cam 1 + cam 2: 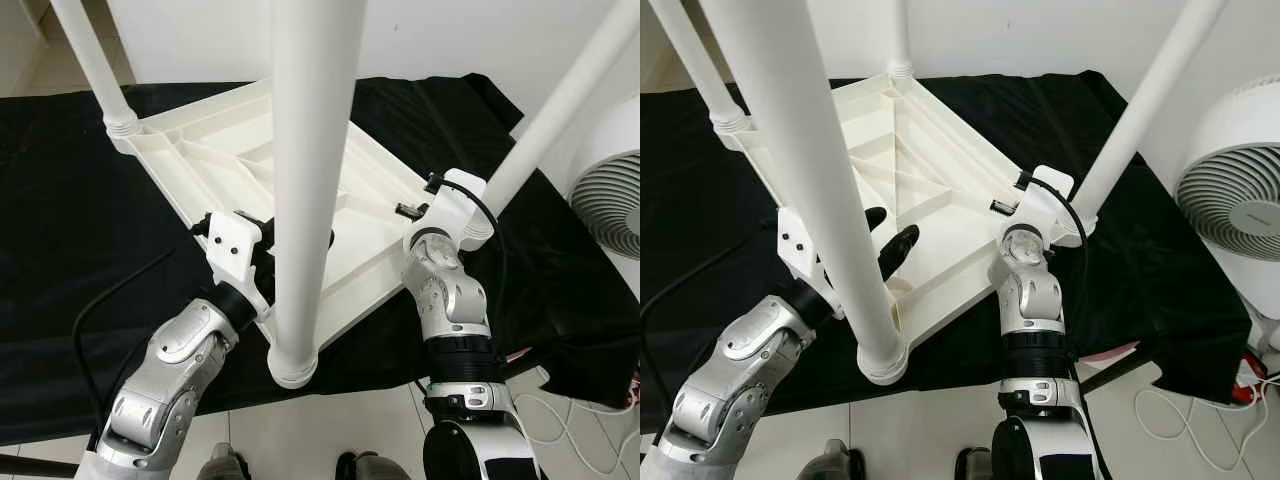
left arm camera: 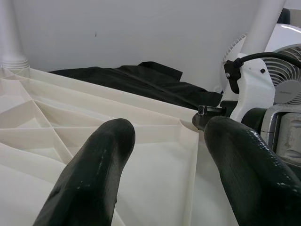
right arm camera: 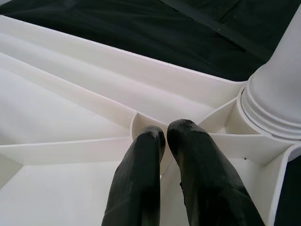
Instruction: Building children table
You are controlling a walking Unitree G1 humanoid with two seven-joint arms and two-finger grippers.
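Observation:
A white plastic children's table [image 1: 925, 165] lies upside down and tilted on a black cloth, ribbed underside up. Its white legs stick up: a near one [image 1: 305, 200], a right one, a left one and a far one [image 1: 95, 60]. My left gripper [image 1: 888, 232] hovers open over the ribs just beside the near leg, with nothing between its fingers [image 2: 94, 179]. My right gripper [image 3: 165, 134] is shut, fingertips pinched on a thin rib at a junction close to the right leg's socket [image 3: 277, 103].
The black cloth [image 1: 80, 200] covers the surface under the table. A white fan [image 1: 1240, 200] stands at the right, with white cables [image 1: 1200, 420] on the tiled floor below it. A black cable [image 1: 90, 320] loops by my left arm. A white wall is behind.

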